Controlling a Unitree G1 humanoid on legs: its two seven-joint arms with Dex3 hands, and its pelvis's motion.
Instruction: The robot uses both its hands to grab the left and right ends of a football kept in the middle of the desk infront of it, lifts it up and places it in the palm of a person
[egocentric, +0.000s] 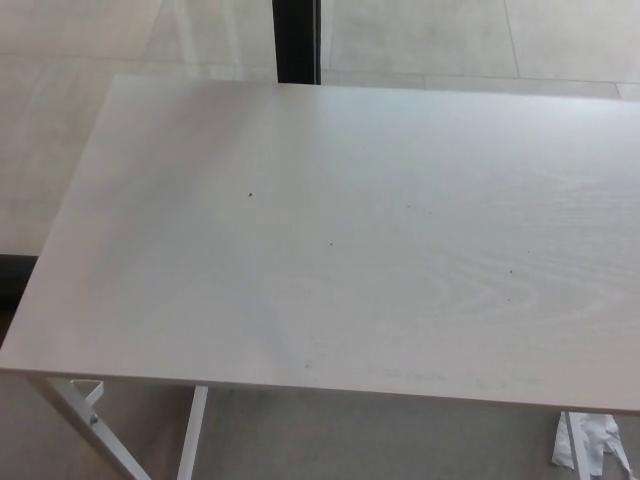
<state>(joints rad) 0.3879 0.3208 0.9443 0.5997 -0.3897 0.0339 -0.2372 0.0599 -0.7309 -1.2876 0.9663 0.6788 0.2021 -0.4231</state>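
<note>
One pale, wood-grain surface fills nearly the whole head view, its near edge running along the bottom and its far edge close to the top. A few small dark specks dot the top: one left of centre, one near the middle and one toward the right. Faint curved grain rings show on the right half. White metal legs slant down beneath the near left corner, and another white leg stands just right of them. Light floor tiles lie around the surface on the left and beyond the far edge, where a dark vertical post rises at the top centre. A crumpled white scrap lies on the floor below the near right corner. Neither the left nor the right hand appears in view, so how far open they are cannot be told. No football shows anywhere on the surface or floor.
</note>
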